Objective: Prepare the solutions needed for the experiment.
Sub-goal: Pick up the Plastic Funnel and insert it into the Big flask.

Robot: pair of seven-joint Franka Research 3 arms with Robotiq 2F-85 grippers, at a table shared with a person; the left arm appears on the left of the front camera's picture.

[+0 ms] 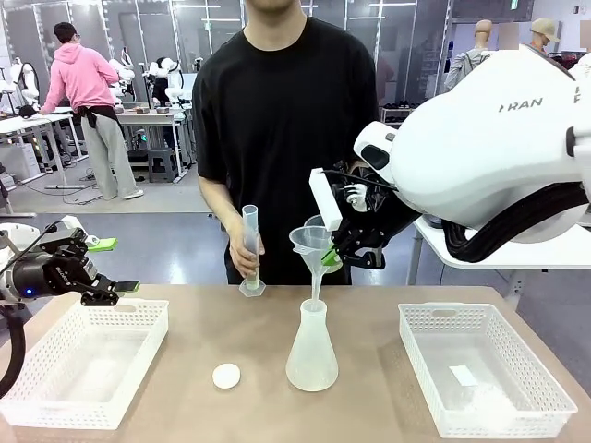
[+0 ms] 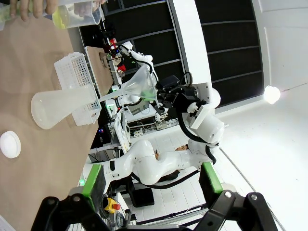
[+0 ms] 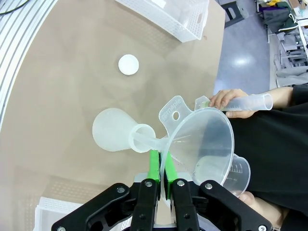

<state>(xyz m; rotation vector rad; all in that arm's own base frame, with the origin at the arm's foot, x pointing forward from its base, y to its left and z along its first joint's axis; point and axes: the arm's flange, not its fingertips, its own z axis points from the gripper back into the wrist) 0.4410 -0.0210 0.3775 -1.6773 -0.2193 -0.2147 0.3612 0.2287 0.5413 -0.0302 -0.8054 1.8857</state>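
Observation:
A frosted conical flask (image 1: 311, 349) stands mid-table with a clear funnel (image 1: 312, 243) in its neck. My right gripper (image 1: 331, 257) is shut on the funnel's rim, as the right wrist view shows at the gripper (image 3: 160, 163) and the funnel (image 3: 202, 139). The person steadies a graduated cylinder (image 1: 250, 247) upright on the table with one hand. Their other hand holds a beaker (image 3: 233, 174) just behind the funnel. In the left wrist view a shallow pale yellow-green solution (image 2: 60, 18) lies in that beaker. My left gripper (image 1: 111, 268) hangs open over the left basket.
A white basket (image 1: 55, 406) sits at the table's left and another basket (image 1: 517, 420) at the right, holding a slip of paper. A round white cap (image 1: 226, 375) lies left of the flask. The person stands close at the far edge.

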